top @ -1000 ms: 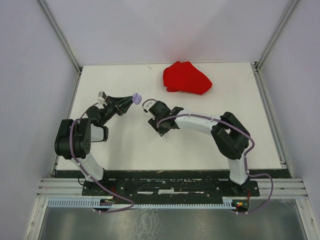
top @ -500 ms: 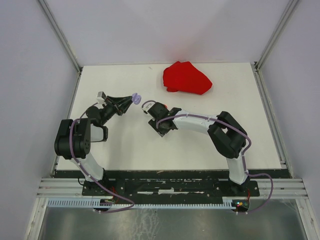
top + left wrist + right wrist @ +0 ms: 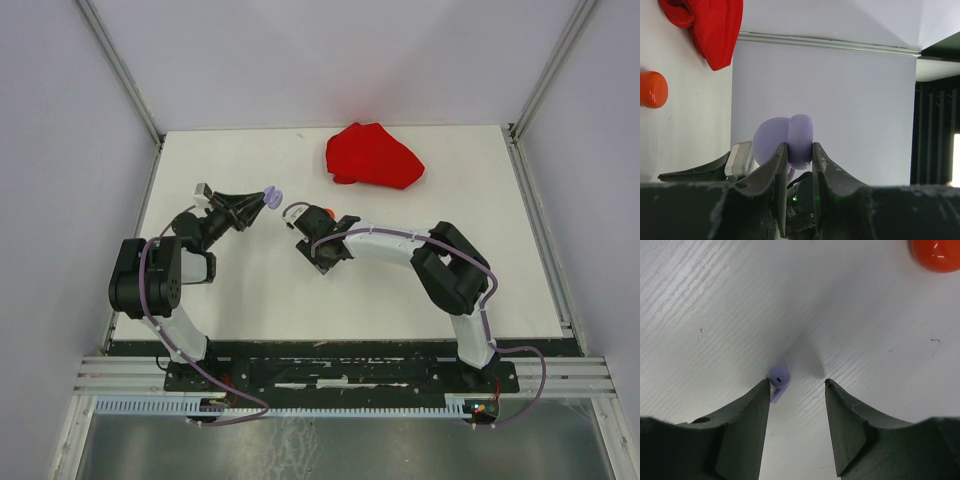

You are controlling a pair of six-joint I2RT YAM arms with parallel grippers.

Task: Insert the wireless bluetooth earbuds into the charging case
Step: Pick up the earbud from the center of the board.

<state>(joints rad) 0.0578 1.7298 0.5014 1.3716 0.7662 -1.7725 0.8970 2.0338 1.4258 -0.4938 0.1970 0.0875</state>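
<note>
My left gripper is shut on a lilac charging case, held above the table with its lid swung open. In the top view this case shows at the tip of the left gripper. My right gripper is open and points down at the table. A lilac earbud lies on the table just off the tip of its left finger, its stem toward the gripper. Nothing is held between the right fingers. From above, the right gripper hides this earbud.
A round red case lies shut on the table beyond the right gripper, and the top view shows the red case beside the right wrist. A crumpled red cloth lies at the back of the white table.
The right arm has edged a little to the left, uncovering the red case in the top view. The left arm and its lilac case have not moved.
</note>
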